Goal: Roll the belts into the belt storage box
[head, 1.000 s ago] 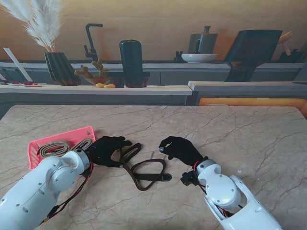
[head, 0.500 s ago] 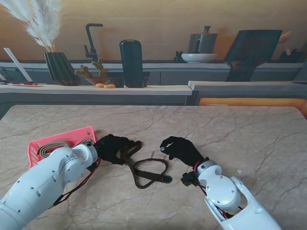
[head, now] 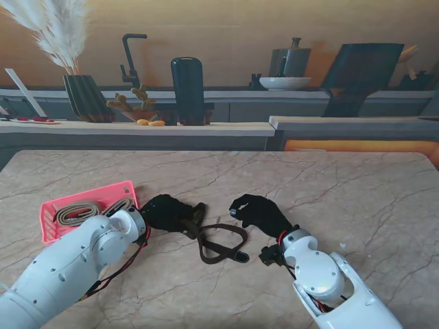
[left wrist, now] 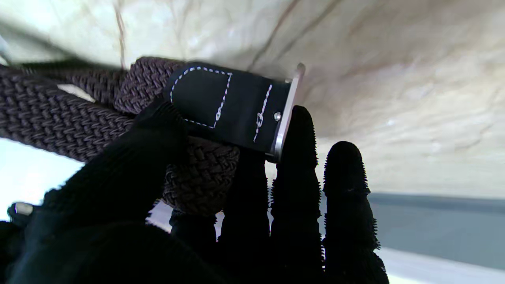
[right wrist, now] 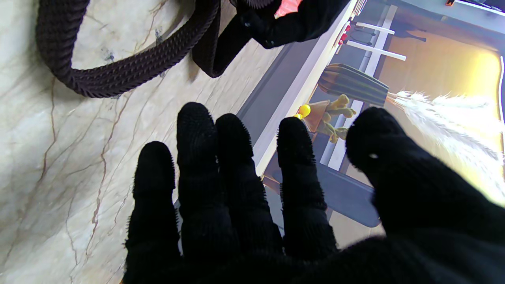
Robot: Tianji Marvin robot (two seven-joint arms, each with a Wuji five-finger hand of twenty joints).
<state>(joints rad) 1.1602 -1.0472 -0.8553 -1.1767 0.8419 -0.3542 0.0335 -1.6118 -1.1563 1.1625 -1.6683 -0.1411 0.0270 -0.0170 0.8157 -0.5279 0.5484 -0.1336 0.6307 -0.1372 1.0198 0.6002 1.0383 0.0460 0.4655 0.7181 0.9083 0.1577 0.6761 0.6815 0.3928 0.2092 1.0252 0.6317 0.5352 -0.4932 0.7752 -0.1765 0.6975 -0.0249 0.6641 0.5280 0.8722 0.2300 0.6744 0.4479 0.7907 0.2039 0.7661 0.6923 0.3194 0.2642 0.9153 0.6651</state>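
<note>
While both white arms rise from the near corners of a marble table (head: 343, 185), the right hand (head: 259, 214), in a black glove, hovers just right of centre with its fingers (right wrist: 197, 157) spread and nothing in them. From its wrist camera the fingers point past the table edge toward the counter.

Just to its left lies a dark braided belt (head: 219, 241), looped loosely on the table, its free end nearest me. The loop sits between the two hands; the right hand is near it but does not touch it.

The left hand (head: 167, 213), also gloved in black, grasps the belt's other end. Its wrist camera shows the thumb pressing the braid against the fingers (left wrist: 296, 165), with a partly rolled turn of belt in the palm. A black stitched leather tab (left wrist: 229, 106) and a thin metal buckle (left wrist: 286, 114) sit at the fingertips.

Left of that hand, at the table's left side, rests a pink box (head: 51, 212). Inside it lie tan belts (head: 79, 214), already coiled.

Beyond the table runs a counter with a ribbed vase (head: 86, 97) of pampas grass, a black tap (head: 130, 58), a dark cylinder (head: 187, 89) and a white bowl (head: 285, 82).
</note>
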